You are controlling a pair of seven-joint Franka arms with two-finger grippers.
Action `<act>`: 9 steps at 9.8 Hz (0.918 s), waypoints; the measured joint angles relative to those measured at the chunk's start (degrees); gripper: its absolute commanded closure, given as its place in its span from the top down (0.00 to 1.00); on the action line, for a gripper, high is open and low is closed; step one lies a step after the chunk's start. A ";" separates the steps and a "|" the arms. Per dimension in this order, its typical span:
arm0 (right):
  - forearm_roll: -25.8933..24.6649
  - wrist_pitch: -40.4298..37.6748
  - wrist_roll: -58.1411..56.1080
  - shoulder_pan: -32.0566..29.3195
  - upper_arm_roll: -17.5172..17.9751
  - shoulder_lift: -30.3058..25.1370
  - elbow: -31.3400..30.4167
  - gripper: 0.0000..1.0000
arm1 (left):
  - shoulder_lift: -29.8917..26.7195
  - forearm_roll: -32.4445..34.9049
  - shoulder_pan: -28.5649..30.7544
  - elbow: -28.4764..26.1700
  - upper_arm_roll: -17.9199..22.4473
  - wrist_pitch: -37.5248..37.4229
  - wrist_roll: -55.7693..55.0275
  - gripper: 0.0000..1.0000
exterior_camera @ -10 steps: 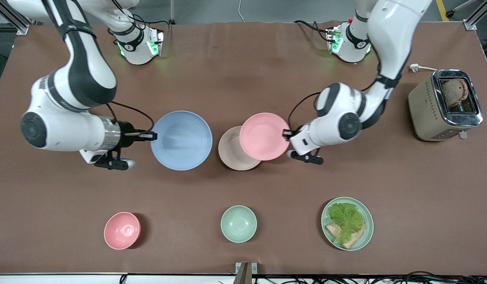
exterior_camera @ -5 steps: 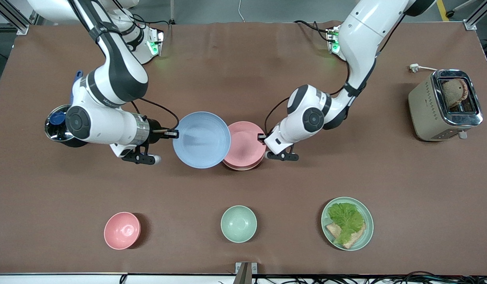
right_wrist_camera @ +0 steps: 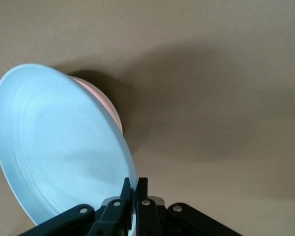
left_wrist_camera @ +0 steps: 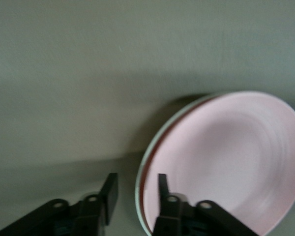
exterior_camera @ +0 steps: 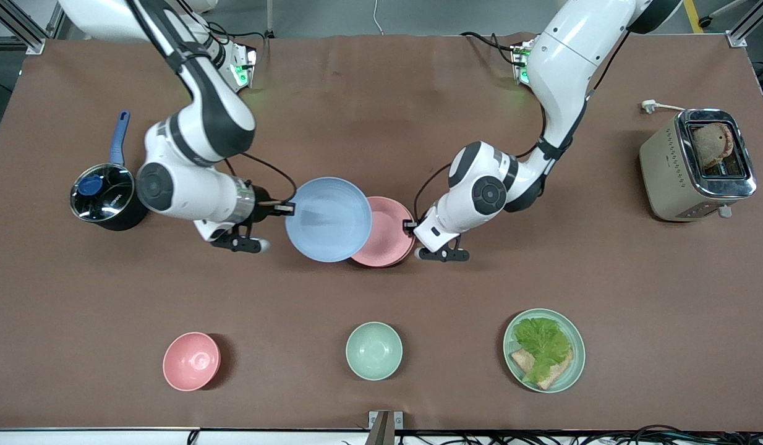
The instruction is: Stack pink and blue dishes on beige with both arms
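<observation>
The light blue plate hangs tilted in the air, and my right gripper is shut on its rim. Its edge overlaps the pale pink plate, which lies flat on the beige plate at mid-table. The beige plate is almost hidden; only its pale rim shows under the pink plate. My left gripper is low at the stack's edge toward the left arm's end, open, with both rims between its fingers. In the right wrist view the blue plate is in the left part of the frame, above the right gripper.
A black pot with a blue handle stands at the right arm's end, a toaster at the left arm's end. Nearer the front camera are a pink bowl, a mint bowl and a mint plate with lettuce and bread.
The left arm carried the pink plate over the beige plate and set it down on it. The right arm brought the blue plate toward the stack, so it now overlaps the pink plate.
</observation>
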 measured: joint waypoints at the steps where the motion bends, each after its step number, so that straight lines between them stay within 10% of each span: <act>1: 0.00 4.37 1.49 0.14 2.00 0.01 -2.16 0.02 | -1.06 3.40 0.70 1.01 0.05 -0.52 -0.55 1.00; 9: 0.00 28.46 7.66 5.66 6.25 5.61 -10.41 0.05 | -25.70 12.72 13.08 2.65 0.21 -24.40 4.14 1.00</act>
